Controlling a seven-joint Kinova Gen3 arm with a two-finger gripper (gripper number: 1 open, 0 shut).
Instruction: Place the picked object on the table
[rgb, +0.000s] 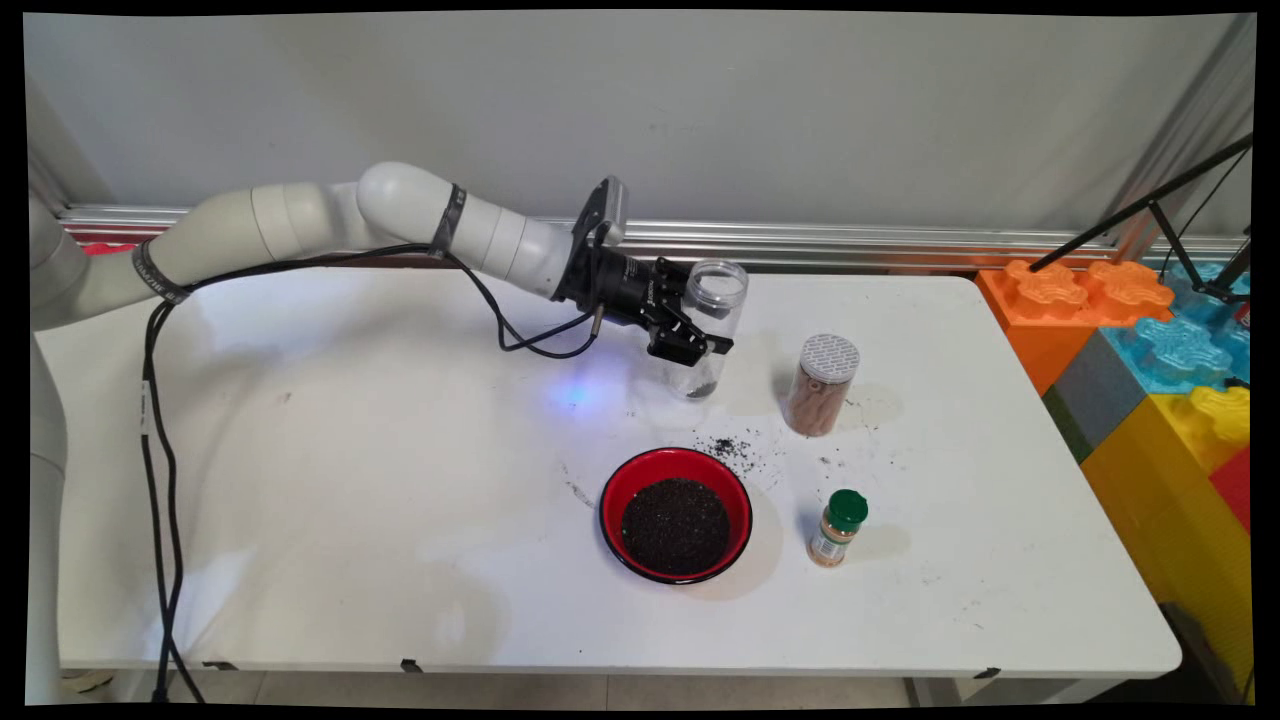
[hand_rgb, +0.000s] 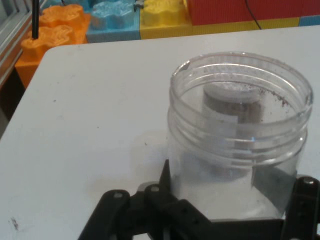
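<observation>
Nearest the camera in the main view sat a red bowl (rgb: 676, 515) filled with dark, coarse grounds, standing on the white table (rgb: 350, 520). Just to its right stood a small spice bottle (rgb: 837, 528) with a green cap, upright and apart from the bowl. Loose dark crumbs (rgb: 735, 448) were scattered on the tabletop just beyond the bowl's far rim.

Farther back, the black gripper (rgb: 692, 350) reached in from the left and was clamped around a clear plastic jar (rgb: 706, 340), its two fingers closed against the jar's sides below the threaded neck. The jar had no lid, stood roughly upright with its base at or just above the table, and held only a thin dark residue at the bottom. In the hand view the jar (hand_rgb: 239, 135) filled the space between the gripper's (hand_rgb: 235, 200) black fingers, with dark specks clinging to its inner wall.

To the jar's right, well clear of it, stood a shorter clear container (rgb: 822, 385) with a white patterned lid and brownish contents; a few dark specks lay beside it.

Beyond the table's right edge were large toy building blocks (rgb: 1150, 330) in orange, light blue, yellow and red, with a black tripod leg (rgb: 1140, 205) above them.
</observation>
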